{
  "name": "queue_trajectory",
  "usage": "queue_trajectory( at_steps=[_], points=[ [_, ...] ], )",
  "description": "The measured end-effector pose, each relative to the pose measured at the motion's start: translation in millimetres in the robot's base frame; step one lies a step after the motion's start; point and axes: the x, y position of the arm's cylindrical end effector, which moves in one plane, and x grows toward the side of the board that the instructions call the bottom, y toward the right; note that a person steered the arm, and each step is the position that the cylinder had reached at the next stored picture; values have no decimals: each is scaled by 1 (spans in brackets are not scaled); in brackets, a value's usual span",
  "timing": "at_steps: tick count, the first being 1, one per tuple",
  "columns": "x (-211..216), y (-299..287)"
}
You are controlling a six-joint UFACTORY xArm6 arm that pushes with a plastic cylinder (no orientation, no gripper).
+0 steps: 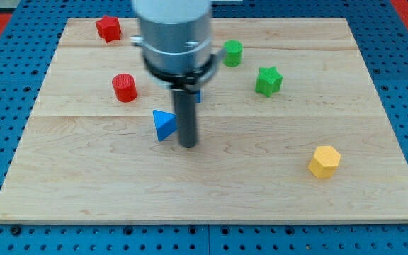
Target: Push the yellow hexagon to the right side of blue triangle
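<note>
Tip (pixel 188 145) just right of blue triangle (pixel 164 125), yellow hexagon (pixel 324 161) well apart; no claw or writing shows

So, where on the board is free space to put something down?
Free: the bottom strip below the blue triangle and my tip, left of the yellow hexagon. Crowded: the top, around the red cylinder and green star.

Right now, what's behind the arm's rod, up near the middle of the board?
A sliver of a blue block peeks out at the view's right of the rod, just under the arm's grey body. The rest is covered, so its shape is unclear. My tip sits just right of the blue triangle.
</note>
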Motion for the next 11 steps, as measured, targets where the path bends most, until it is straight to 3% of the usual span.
queue_trajectory(
  at_steps=[2, 3, 5, 6, 7, 10, 11],
  points=[
    [-2, 215],
    [61, 244],
    [48, 131],
    [5, 130],
    [0, 139],
    [18, 88],
    [-14, 72]
  ],
)
